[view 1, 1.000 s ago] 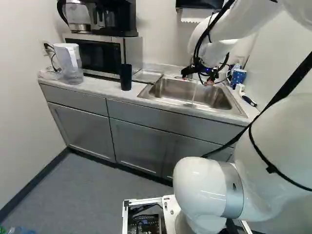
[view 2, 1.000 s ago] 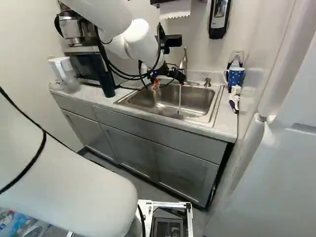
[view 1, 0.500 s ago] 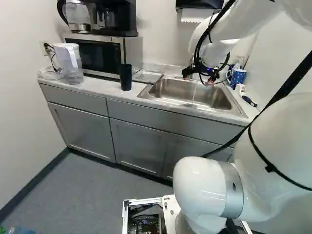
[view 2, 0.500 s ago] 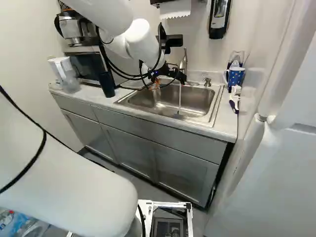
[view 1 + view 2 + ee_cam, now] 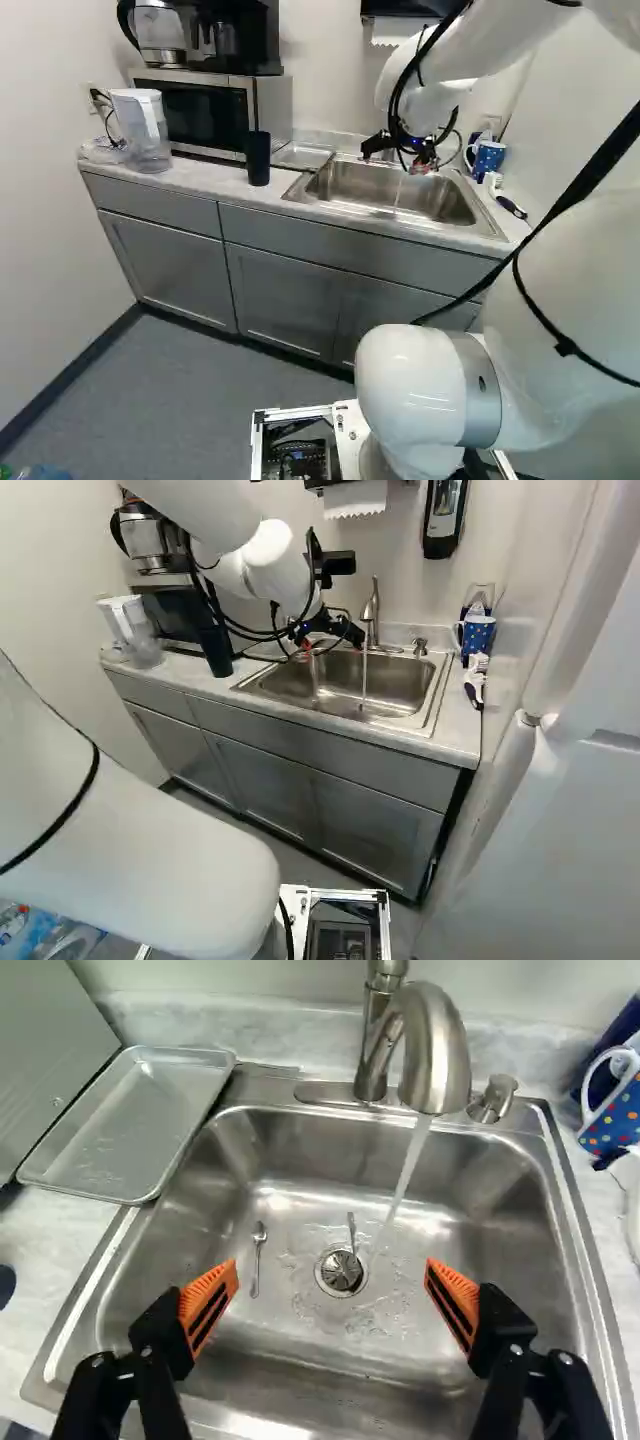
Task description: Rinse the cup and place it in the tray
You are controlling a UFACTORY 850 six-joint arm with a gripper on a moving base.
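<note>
Over the sink, a robot's gripper hangs with its fingers spread wide and nothing pinched between them, leaving it free for a pickup. Water streams from the faucet into the sink, presumably running in readiness for the rinse. The black cup, the likelier subject, stands upright left of the sink, where its side can be grasped; a dotted mug sits right of the sink, and which one is meant cannot be told for certain. The metal tray lies flat just beside the sink's left side, a handy spot for setting down something wet.
</note>
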